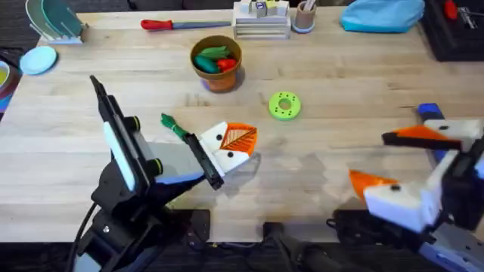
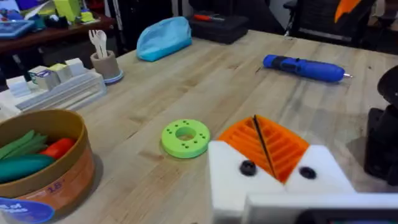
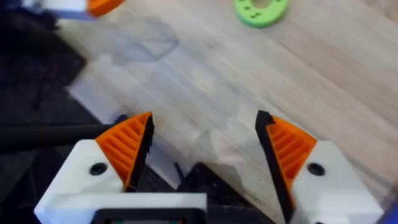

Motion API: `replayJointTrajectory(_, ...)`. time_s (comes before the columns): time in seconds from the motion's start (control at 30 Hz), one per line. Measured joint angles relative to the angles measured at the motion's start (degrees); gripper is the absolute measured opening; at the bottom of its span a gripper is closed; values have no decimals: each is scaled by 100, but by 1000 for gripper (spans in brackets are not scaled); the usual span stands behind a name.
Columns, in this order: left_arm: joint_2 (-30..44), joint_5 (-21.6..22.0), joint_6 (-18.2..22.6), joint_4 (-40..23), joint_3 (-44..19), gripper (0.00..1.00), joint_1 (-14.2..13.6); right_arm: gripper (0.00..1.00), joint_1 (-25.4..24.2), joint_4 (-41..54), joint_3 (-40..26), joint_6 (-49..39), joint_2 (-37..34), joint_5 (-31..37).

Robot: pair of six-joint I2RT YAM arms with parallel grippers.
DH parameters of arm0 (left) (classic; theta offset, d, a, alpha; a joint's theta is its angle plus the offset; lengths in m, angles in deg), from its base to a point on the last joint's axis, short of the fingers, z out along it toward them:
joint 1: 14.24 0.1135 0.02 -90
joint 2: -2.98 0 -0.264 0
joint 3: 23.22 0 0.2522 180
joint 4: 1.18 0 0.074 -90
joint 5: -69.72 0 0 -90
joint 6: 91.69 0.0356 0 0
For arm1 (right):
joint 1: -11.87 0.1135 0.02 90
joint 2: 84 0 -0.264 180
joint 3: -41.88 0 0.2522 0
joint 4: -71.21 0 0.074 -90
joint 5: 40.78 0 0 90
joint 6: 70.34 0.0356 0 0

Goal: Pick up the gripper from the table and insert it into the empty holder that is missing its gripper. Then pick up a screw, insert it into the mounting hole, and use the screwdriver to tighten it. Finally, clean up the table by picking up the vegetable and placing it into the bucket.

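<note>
My left gripper (image 1: pixel 243 140) (image 2: pixel 258 126) rests low over the middle of the table, its white fingers shut with the orange ribbed pads pressed together. The slim green vegetable (image 1: pixel 174 127) lies on the wood just to its left, apart from the fingers. Farther back stands the brown bucket (image 1: pixel 217 75) (image 2: pixel 68 168), with green and red toy vegetables inside. My right gripper (image 1: pixel 369 157) (image 3: pixel 204 121) hovers open at the right, nothing between its pads. Behind it lies the blue screwdriver (image 1: pixel 429 112) (image 2: pixel 305 67). The loose gripper and any screw are out of view.
A green disc (image 1: pixel 284 106) (image 2: pixel 185 137) (image 3: pixel 261 9) lies right of the bucket. Along the back edge are a red-handled file (image 1: pixel 170 24), a white stacked tray (image 1: pixel 261 23), a cup (image 1: pixel 304 17) and a blue cloth (image 1: pixel 382 15). A black case (image 1: pixel 457 30) sits at the back right.
</note>
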Motion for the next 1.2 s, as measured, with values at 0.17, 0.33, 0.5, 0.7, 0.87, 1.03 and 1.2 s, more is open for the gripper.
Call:
replayJointTrajectory(0.17, 0, 0, 0, 0, 0, 5, 0, 992, -350, -7, -2, 264, -454, 626)
replayJointTrajectory(0.33, 0, 1, 0, 0, 0, 5, 0, 992, -1205, -44, -1, 328, -1451, 965)
replayJointTrajectory(0.5, 0, 0, 0, 0, 0, 5, 0, 992, -2425, -46, 0, 362, -2426, 1404)
replayJointTrajectory(0.7, 0, 2, 0, -24, 0, 5, 0, 992, -3697, -74, 0, 320, -3049, 2107)
replayJointTrajectory(0.87, 0, 1, 0, -28, 0, 5, 0, 992, -4209, -140, 0, 276, -3326, 3096)
replayJointTrajectory(1.03, 0, 0, 0, -28, 2, 5, 0, 992, -4515, -894, 0, 128, -3437, 3926)
replayJointTrajectory(1.2, 0, 0, 0, -28, 2, 5, 0, 992, -4918, -1705, 0, -622, -3456, 3159)
